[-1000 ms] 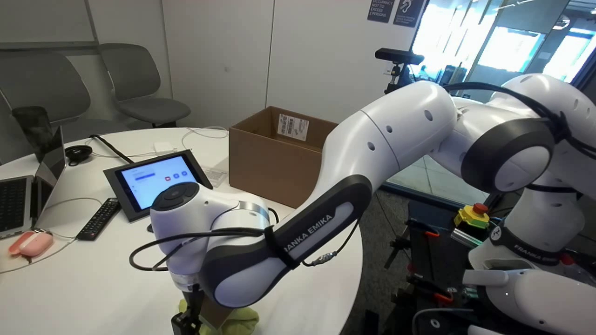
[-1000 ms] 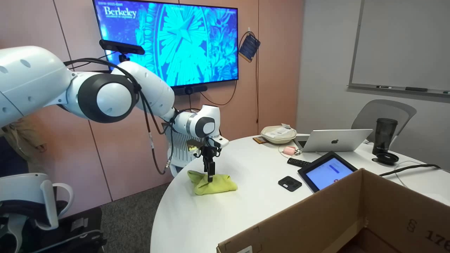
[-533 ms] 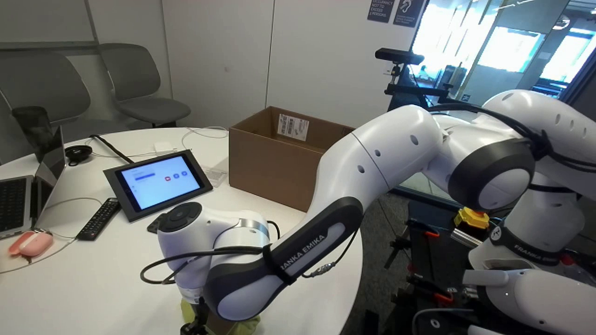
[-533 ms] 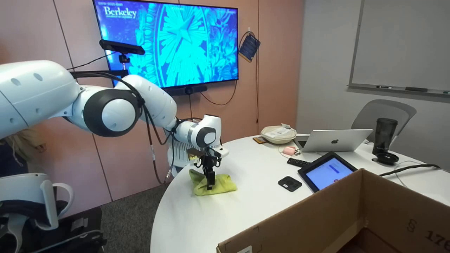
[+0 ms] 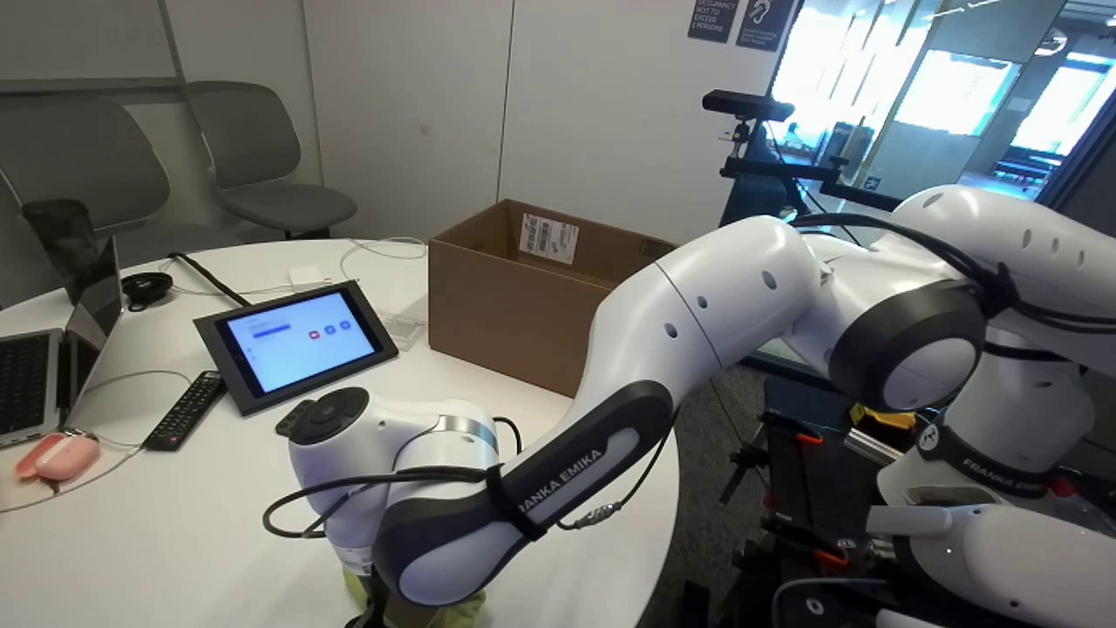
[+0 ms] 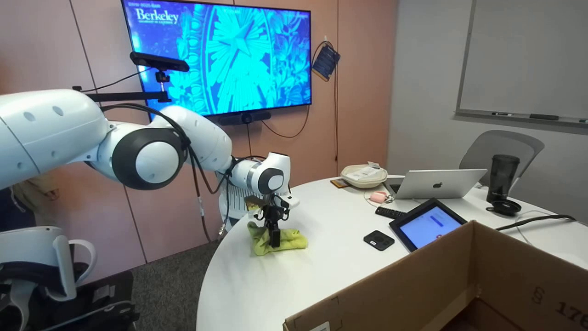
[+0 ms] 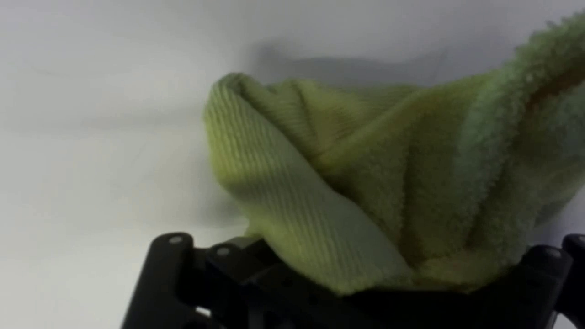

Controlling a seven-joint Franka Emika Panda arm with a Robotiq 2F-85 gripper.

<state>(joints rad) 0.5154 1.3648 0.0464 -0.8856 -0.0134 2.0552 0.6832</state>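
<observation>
gray chairs by a pale wall, dark carpet, bright window

From the yellow-green cloth, bare tabletop runs to a flat black device; farther from the cloth, a tablet and cardboard box block passage.

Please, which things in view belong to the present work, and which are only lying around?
Belong to the work, it seems:
crumpled yellow-green fabric towel
black two-fingered end effector, touching it

Seem just lying about:
open brown rectangular cardboard box
black-framed rectangular touchscreen
long black remote
thin silver laptop
small pink case
</observation>
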